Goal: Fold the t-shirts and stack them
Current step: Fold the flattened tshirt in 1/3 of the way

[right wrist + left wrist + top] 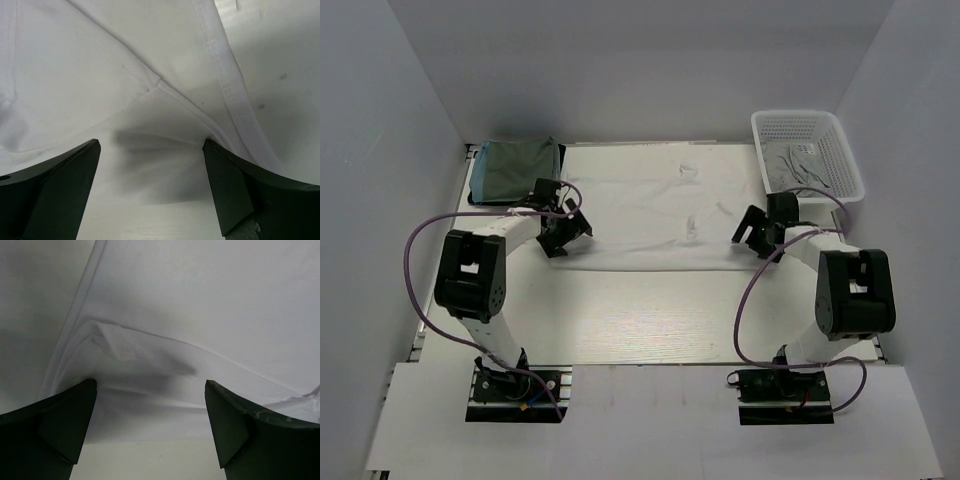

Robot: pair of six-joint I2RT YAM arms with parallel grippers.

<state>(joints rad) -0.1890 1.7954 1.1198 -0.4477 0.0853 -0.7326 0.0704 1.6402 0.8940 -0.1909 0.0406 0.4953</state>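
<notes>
A white t-shirt (655, 205) lies spread flat across the middle of the table. My left gripper (567, 232) hovers open at its near left corner, and the left wrist view shows the cloth's folded edge (150, 385) between the wide-apart fingers (65, 420). My right gripper (752, 235) stands open at the near right corner, where the hemmed edge (235, 95) runs past its fingers (235, 190). Neither grips cloth. A folded teal-green t-shirt (517, 168) rests at the back left. Pale grey cloth (798, 165) lies inside the basket.
A white lattice basket (841, 150) stands at the back right. White walls enclose the table on three sides. Purple cables loop from both arms over the near table surface (650, 315).
</notes>
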